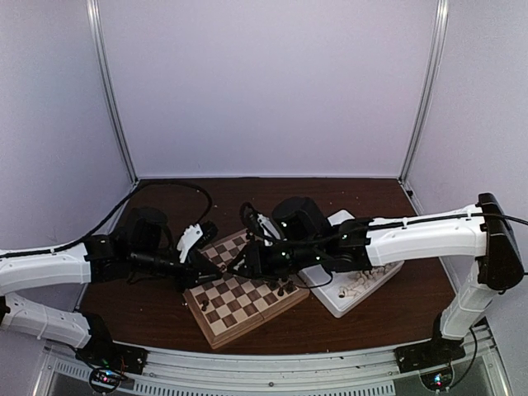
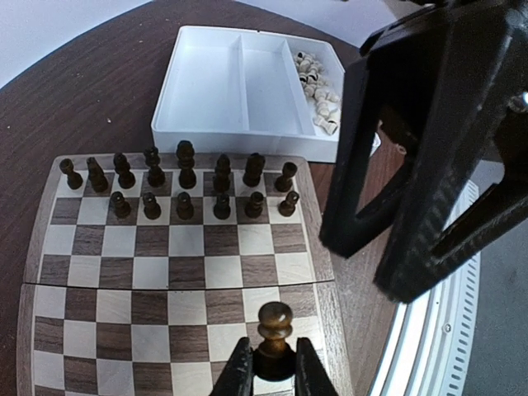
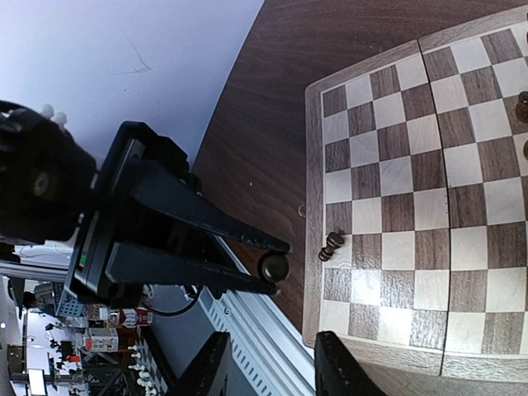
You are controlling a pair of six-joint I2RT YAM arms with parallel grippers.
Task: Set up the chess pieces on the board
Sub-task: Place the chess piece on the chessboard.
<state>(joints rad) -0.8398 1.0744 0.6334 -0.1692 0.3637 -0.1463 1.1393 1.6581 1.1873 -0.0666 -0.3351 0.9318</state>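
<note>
The left wrist view shows my left gripper (image 2: 272,353) shut on the base of a dark pawn (image 2: 275,320), held upright over the near right part of the board (image 2: 169,272). Two rows of dark chess pieces (image 2: 186,186) stand along the board's far side. In the right wrist view my right gripper (image 3: 272,340) is open and empty, just off the board's (image 3: 396,177) corner. Facing it is the left gripper with its pawn (image 3: 274,266). Another dark pawn (image 3: 332,245) seems to lie on its side on an edge square. From above, both grippers (image 1: 216,266) (image 1: 247,262) meet over the board's left end.
A white two-compartment tray (image 2: 210,91) (image 1: 342,301) stands beyond the board, with cream pieces (image 2: 318,87) in its right compartment. In the top view it sits right of the board. The right gripper's black fingers (image 2: 429,165) loom close to the left gripper. The table's metal front rail (image 3: 264,330) runs below.
</note>
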